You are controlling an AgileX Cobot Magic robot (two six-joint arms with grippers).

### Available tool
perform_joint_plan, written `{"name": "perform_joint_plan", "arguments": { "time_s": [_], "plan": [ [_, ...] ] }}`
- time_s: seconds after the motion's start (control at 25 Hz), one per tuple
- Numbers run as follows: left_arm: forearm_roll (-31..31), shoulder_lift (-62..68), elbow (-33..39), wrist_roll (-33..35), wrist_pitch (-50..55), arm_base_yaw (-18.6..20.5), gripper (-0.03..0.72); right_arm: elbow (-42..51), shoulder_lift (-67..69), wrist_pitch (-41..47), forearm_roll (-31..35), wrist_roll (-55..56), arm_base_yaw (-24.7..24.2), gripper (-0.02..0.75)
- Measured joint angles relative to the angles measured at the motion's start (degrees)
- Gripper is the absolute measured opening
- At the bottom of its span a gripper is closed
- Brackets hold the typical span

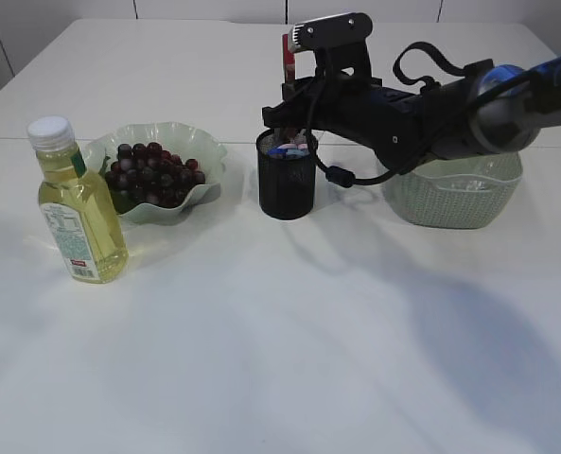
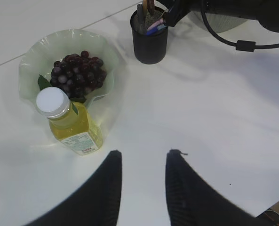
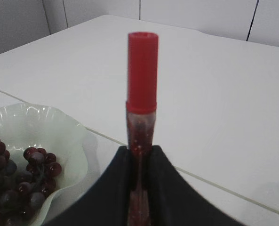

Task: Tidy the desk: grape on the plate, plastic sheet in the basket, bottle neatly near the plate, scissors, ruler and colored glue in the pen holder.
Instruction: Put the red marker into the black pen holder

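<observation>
Premises present as a robot test lab staged as a desk. Evidence: a bare white tabletop (image 1: 261,331) against plain white panelled walls (image 3: 195,14), a black robot arm (image 1: 431,109) with trailing cable, and a few props only.

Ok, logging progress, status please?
Right gripper shut on glue stick above pen holder. Left gripper open, empty. Grapes plated. Nothing blocking.

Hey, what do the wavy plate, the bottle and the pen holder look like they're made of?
Plate: likely glass or clear plastic, pale green, glossy; its ruffled rim lets light through.
Bottle: probably clear plastic, since yellow liquid shows through; matte white screw cap, paper label.
Pen holder: looks like black metal mesh, matte; the left wrist view shows fine perforations near its rim.
</observation>
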Motion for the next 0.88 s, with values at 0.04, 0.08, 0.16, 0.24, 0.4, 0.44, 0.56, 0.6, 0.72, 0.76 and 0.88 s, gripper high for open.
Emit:
{"name": "perform_joint_plan", "arguments": {
  "time_s": [0.04,0.08,0.16,0.24,0.4,0.44,0.56,0.6,0.72,0.76,0.88],
  "plan": [
    [0.0,0.0,0.0,0.0,0.0,0.0,0.237,0.0,0.1,0.0,0.0,0.0,0.0,0.102],
    [0.0,0.0,0.0,0.0,0.0,0.0,0.237,0.0,0.4,0.0,0.0,0.0,0.0,0.102],
    [0.0,0.0,0.0,0.0,0.0,0.0,0.237,0.0,0.4,0.0,0.0,0.0,0.0,0.102],
    [0.0,0.0,0.0,0.0,0.0,0.0,0.237,0.0,0.4,0.0,0.0,0.0,0.0,0.102],
    [0.0,0.0,0.0,0.0,0.0,0.0,0.237,0.0,0.5,0.0,0.0,0.0,0.0,0.102],
    [0.0,0.0,0.0,0.0,0.0,0.0,0.237,0.0,0.5,0.0,0.0,0.0,0.0,0.102],
    [0.0,0.0,0.0,0.0,0.0,0.0,0.237,0.0,0.5,0.0,0.0,0.0,0.0,0.102],
    [0.0,0.0,0.0,0.0,0.0,0.0,0.237,0.0,0.5,0.0,0.0,0.0,0.0,0.102],
    [0.0,0.0,0.0,0.0,0.0,0.0,0.237,0.0,0.5,0.0,0.0,-0.1,0.0,0.103],
    [0.0,0.0,0.0,0.0,0.0,0.0,0.237,0.0,0.5,0.0,0.0,-0.1,0.0,0.105],
    [0.0,0.0,0.0,0.0,0.0,0.0,0.237,0.0,0.5,0.0,0.0,-0.1,0.0,0.112]
  ]
}}
